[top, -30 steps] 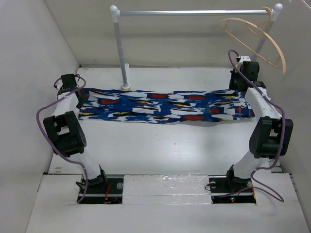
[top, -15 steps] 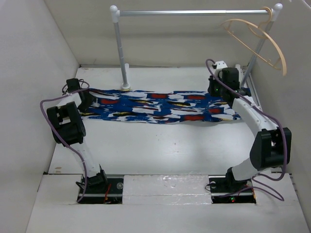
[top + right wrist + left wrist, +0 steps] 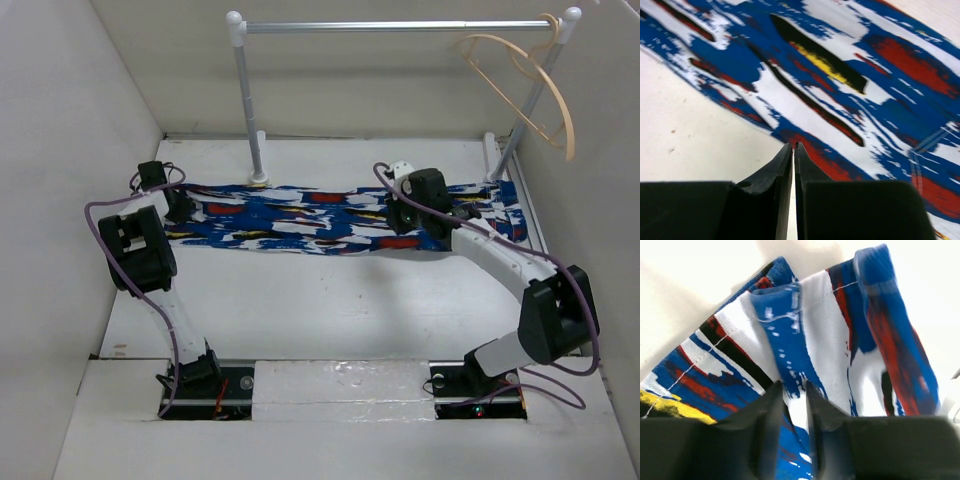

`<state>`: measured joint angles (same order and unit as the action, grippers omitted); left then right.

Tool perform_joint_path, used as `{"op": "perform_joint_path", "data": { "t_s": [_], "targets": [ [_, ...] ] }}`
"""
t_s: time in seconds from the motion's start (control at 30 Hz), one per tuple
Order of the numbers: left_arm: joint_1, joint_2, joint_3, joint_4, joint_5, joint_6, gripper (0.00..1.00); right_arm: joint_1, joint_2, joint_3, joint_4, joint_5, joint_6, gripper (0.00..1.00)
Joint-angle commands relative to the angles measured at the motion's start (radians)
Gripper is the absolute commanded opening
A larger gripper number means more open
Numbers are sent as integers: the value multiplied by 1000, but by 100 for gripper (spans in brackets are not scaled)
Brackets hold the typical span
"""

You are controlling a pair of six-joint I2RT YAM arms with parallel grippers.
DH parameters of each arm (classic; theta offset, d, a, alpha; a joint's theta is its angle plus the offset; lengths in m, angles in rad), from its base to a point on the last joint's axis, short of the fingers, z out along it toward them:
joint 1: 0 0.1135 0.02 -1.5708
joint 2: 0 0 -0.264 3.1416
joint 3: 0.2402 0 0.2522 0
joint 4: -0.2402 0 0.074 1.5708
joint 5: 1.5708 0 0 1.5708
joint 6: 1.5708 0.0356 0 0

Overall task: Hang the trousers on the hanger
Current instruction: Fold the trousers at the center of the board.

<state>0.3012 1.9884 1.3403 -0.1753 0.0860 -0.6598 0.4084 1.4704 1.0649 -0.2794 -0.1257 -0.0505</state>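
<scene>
The trousers (image 3: 300, 215) lie flat and stretched across the table, in a blue, white and red print. My left gripper (image 3: 180, 205) is at their left end. In the left wrist view its fingers (image 3: 774, 410) pinch a raised blue fold of the trousers (image 3: 825, 330). My right gripper (image 3: 405, 218) hovers over the right half of the cloth. Seen from the right wrist, that gripper (image 3: 793, 146) is shut with nothing in it, its tips above the near hem of the trousers (image 3: 840, 60). The tan hanger (image 3: 525, 85) hangs from the right end of the rail, apart from both grippers.
A silver rail (image 3: 400, 26) on white posts (image 3: 247, 110) spans the back of the table. Two short white feet lie along the table at the post bases. White walls close in the left, right and back sides. Bare tabletop (image 3: 330, 300) lies in front of the trousers.
My right arm has swung left from the trousers' right end to over their middle right. My left gripper has opened, then closed on the left end. The hanger has swayed slightly.
</scene>
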Motion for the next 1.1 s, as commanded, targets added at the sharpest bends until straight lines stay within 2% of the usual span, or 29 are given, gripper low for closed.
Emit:
{"op": "perform_joint_path", "data": {
  "t_s": [0.0, 0.07, 0.1, 0.13, 0.4, 0.6, 1.07],
  "targets": [
    [3, -5, 33, 20, 11, -3, 15, 49, -36, -8, 37, -8, 17, 11],
    [3, -17, 28, 20, 9, -4, 10, 87, -24, -6, 28, -2, 17, 11],
    [3, -25, 28, 20, 8, -3, 1, 98, -22, -9, 26, 4, 18, 10],
    [3, -31, 26, 17, 5, 5, 0, 108, -24, -13, 28, 11, 24, 11],
    [3, -213, 23, -70, -110, 22, 0, 127, -27, -45, 37, -8, 11, 10],
    [3, -326, -12, -124, -173, 51, 0, 58, -33, -46, 39, -49, -37, 10],
    [3, -527, -289, -155, -321, 81, 0, -103, -64, -56, -35, -74, -106, 11]
  ]
}}
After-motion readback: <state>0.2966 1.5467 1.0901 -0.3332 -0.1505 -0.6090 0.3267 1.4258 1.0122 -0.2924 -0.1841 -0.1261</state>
